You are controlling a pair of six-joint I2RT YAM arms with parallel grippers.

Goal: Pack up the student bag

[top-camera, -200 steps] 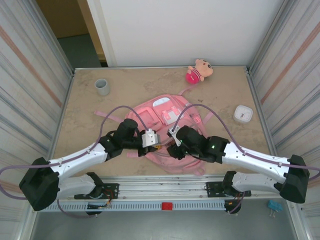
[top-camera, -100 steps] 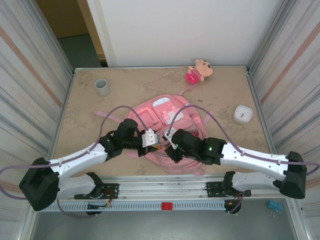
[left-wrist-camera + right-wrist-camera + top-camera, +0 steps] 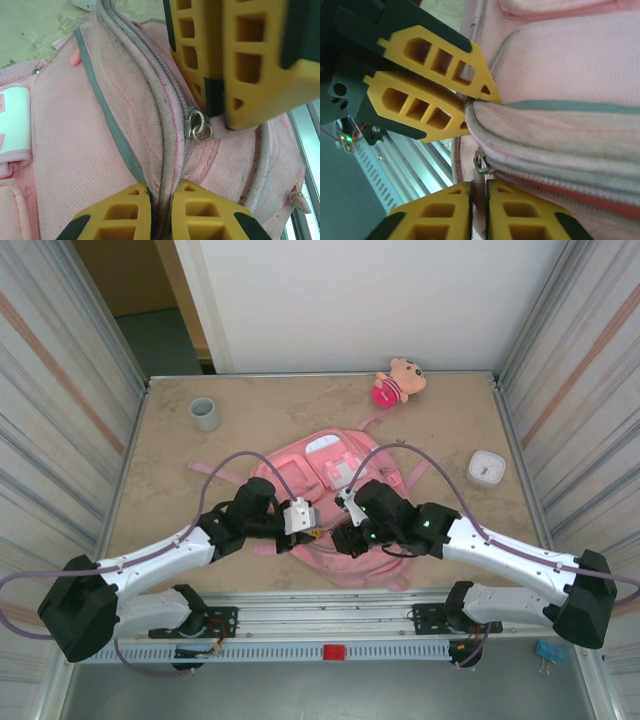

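Student bag [image 3: 305,472] is seen lying flat at centre of surface [image 3: 170,470]. It is pink, w/ straps spread to both sides and its near end toward the arm bases. L hand [image 3: 161,192] is closed on the bag: a raised fabric ridge beside the zip is pinched btwn its yellow fingers. R hand [image 3: 479,187] is set opposite, over the same ridge, tips close to the L tips. Its jaws are drawn narrow, w/ only a thin slit left btwn them. Metal zip pull [image 3: 199,126] is seen right at the R fingertips; whether it's actually gripped can't be told. Plush doll [image 3: 398,382] is placed at far edge, grey cup [image 3: 205,413] far-left, white square item [image 3: 486,468] to the R, all well apart from the bag.
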